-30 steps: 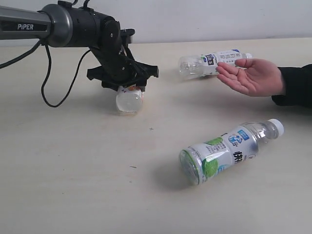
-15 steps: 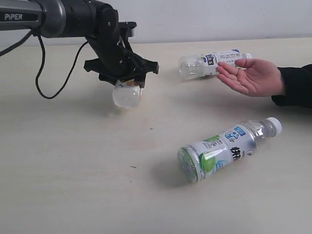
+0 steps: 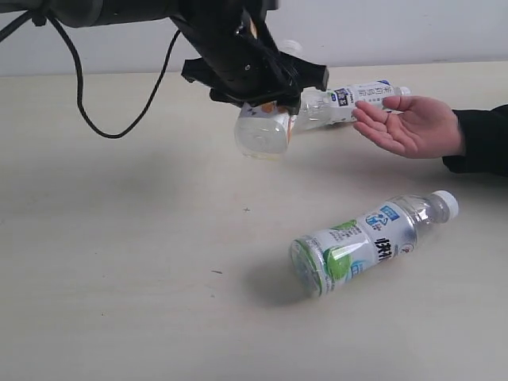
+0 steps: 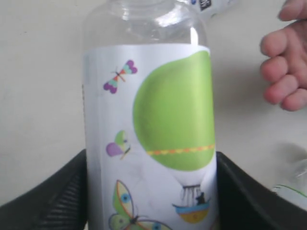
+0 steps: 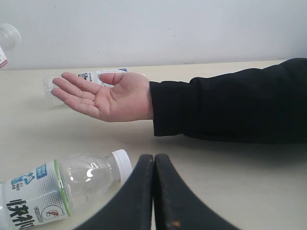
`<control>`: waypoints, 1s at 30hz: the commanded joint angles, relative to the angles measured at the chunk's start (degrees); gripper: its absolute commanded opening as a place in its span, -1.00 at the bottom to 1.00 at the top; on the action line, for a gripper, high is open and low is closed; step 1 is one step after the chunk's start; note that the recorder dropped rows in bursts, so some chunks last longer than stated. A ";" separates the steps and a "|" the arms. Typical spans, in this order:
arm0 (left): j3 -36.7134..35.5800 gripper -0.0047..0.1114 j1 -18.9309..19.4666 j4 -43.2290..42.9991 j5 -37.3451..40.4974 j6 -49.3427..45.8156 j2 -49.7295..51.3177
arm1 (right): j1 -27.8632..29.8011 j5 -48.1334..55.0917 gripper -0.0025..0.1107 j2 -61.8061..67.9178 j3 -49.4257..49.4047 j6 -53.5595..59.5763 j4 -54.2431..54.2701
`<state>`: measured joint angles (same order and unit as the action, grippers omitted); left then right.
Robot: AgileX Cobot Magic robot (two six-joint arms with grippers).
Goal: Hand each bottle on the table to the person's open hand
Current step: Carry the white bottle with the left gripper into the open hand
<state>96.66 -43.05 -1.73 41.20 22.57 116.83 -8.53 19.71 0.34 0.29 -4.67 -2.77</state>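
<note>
You can see big dark Chinese characters on the label of the green-and-white bottle [image 3: 369, 246] lying on its side, with a blue patch of white marks and a small round emblem; none is sharp enough to read. The dark print on the white-blue bottle [image 3: 349, 101] is too small to read.

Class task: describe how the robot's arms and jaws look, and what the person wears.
The left arm and left gripper are black, with a black cable looping below. Its jaws have ribbed black pads. The right gripper has smooth, curved black jaws. The sleeve worn is plain black.
</note>
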 commanded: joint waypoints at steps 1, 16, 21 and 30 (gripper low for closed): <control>0.00 -0.92 -2.68 1.41 -4.25 2.05 -1.69 | 0.35 -0.33 -0.95 -0.34 -0.29 0.02 -0.13; 10.92 -0.92 -9.73 16.44 -18.82 1.93 6.74 | 0.35 -0.33 -0.95 -0.34 -0.29 0.02 -0.13; 19.02 -0.92 -9.10 20.94 -18.70 3.56 14.66 | 0.35 -0.33 -0.95 -0.34 -0.29 0.02 -0.13; 24.48 -0.92 -8.72 26.35 -18.64 3.55 23.21 | 0.35 -0.33 -0.95 -0.34 -0.29 0.02 -0.13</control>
<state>120.28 -52.15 23.48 23.43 25.94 139.09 -8.53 19.71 0.34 0.29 -4.67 -2.77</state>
